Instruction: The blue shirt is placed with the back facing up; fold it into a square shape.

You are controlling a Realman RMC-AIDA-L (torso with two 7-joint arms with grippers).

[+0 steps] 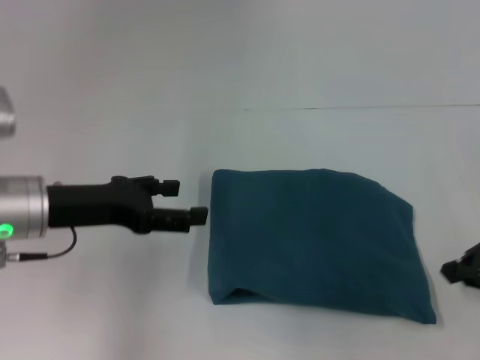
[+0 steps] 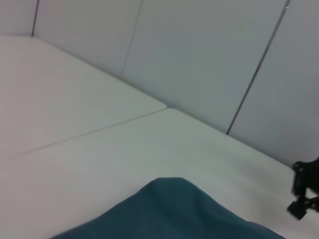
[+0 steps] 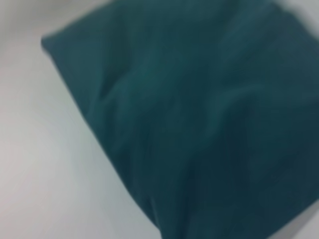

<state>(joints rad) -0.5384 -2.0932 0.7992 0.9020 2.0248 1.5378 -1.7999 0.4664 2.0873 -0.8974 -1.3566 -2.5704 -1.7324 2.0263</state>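
The blue shirt [image 1: 315, 244] lies folded into a rough square on the white table [image 1: 112, 300], toward the near edge and a little to the robot's right of the middle. Its sides are fairly straight (the far right corner slopes off a bit, and the near left corner shows a small tuck where the layers meet). The left gripper [image 1: 193, 202] hovers just beside the shirt's left edge, apart from the cloth, its dark fingers pointing toward it with a gap between them and nothing held. The right gripper [image 1: 461, 268] sits low at the table's right edge, near the shirt's right side but not touching it; only a small dark part of it shows, so I cannot tell whether it is open or closed. From the left wrist, one rounded corner of the shirt [image 2: 174, 209] rises against the pale table, with grey wall panels [image 2: 199, 59] behind. The right wrist looks down on the folded cloth [image 3: 199, 114], softly creased.
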